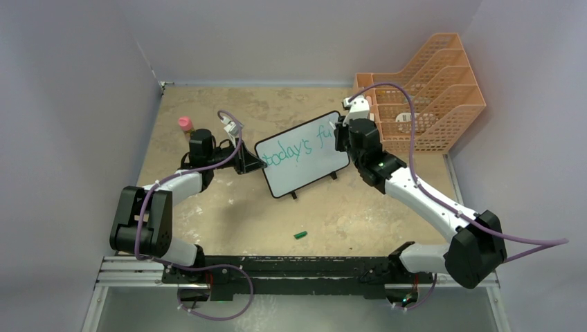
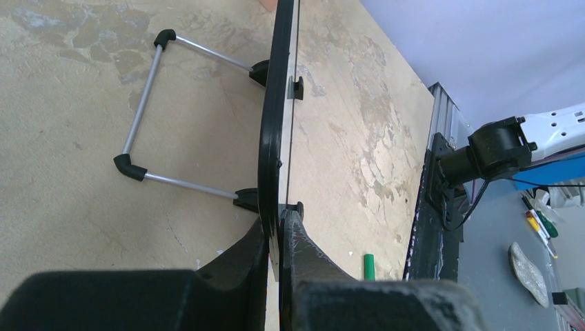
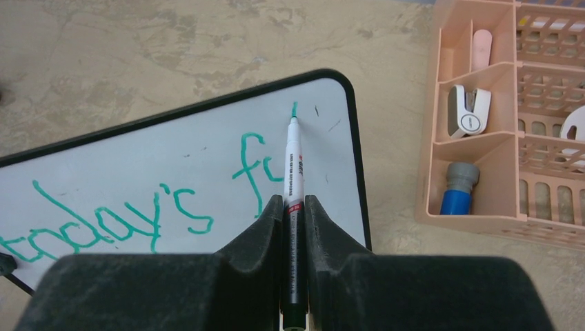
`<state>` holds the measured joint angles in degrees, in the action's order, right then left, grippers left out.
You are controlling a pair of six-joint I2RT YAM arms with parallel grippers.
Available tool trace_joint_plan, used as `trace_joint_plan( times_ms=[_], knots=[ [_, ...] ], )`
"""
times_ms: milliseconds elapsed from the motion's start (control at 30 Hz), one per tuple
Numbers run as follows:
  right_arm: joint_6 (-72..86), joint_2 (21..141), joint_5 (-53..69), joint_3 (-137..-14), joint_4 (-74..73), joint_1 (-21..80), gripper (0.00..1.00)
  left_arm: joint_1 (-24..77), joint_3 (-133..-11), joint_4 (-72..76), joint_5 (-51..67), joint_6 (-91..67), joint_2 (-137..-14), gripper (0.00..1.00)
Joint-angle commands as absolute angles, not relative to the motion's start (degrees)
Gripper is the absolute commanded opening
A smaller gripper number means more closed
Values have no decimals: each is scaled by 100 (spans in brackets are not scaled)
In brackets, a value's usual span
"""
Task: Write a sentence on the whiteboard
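The whiteboard [image 1: 304, 155] stands tilted on its short black feet mid-table, with green writing "today's fu" on it. My left gripper [image 1: 250, 164] is shut on the board's left edge; the left wrist view shows the black frame [image 2: 270, 131] edge-on between my fingers. My right gripper [image 1: 340, 133] is shut on a white-and-black marker [image 3: 292, 158]. Its green tip touches the board [image 3: 172, 165] near the top right corner, right of the "fu". The green marker cap [image 1: 300, 235] lies on the table in front of the board and shows in the left wrist view [image 2: 369, 265].
An orange mesh file rack [image 1: 422, 97] stands at the back right; its compartments hold a stapler [image 3: 469, 110] and a blue-grey item [image 3: 457, 187]. A pink-capped object [image 1: 185, 124] stands at the back left. The board's metal stand [image 2: 145, 117] reaches behind it.
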<state>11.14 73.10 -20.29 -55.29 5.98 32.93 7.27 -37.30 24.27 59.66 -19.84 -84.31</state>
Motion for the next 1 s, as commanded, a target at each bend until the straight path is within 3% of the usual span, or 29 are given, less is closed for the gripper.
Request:
trace_joint_plan(
  times_ms=[0,967],
  knots=[
    [1215,7160,-1969,-5413,566,3271,0,721,-3902,2461,5890,-1767,-8270,0],
    [1454,6891,-2158,-5027,354,3270,0,721,-3902,2443,5885,-1758,-8249,0]
  ],
)
